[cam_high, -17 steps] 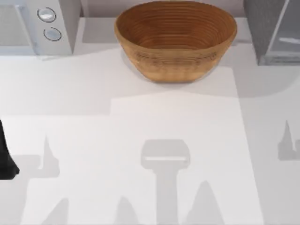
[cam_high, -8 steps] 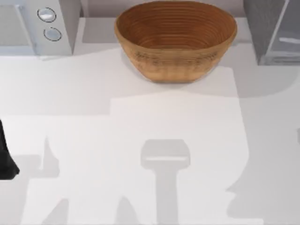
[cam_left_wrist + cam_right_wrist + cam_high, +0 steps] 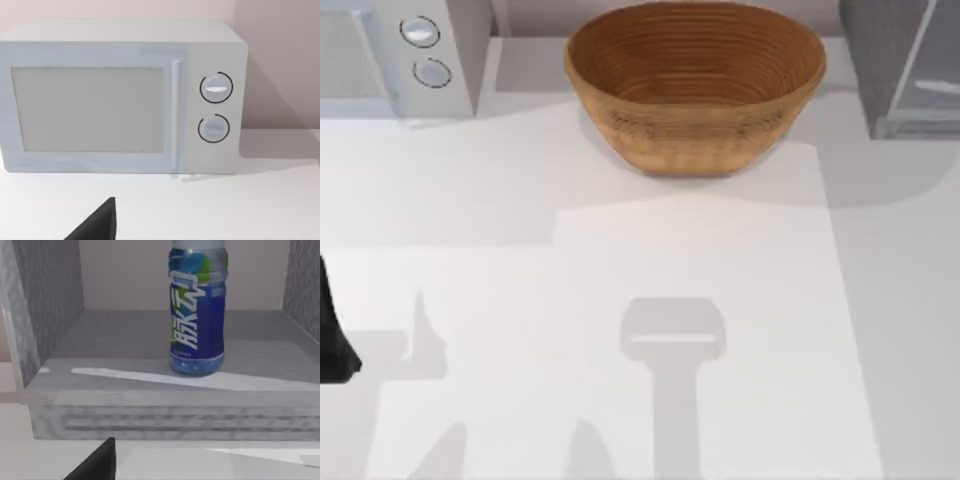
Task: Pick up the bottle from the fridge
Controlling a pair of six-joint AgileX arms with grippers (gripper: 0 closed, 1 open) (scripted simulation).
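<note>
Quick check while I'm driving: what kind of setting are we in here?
Likely a simulated kitchen counter: a white microwave with two knobs, a woven basket, and an open grey fridge with a blue-labelled bottle standing upright inside.

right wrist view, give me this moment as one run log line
bottle: upright on fridge shelf, not gripped | right arm: facing fridge opening | left arm: parked at table's left edge, facing microwave | basket: back centre

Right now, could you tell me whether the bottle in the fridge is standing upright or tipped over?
Upright: in the right wrist view the bottle stands on its base on the fridge floor, its label running vertically.
</note>
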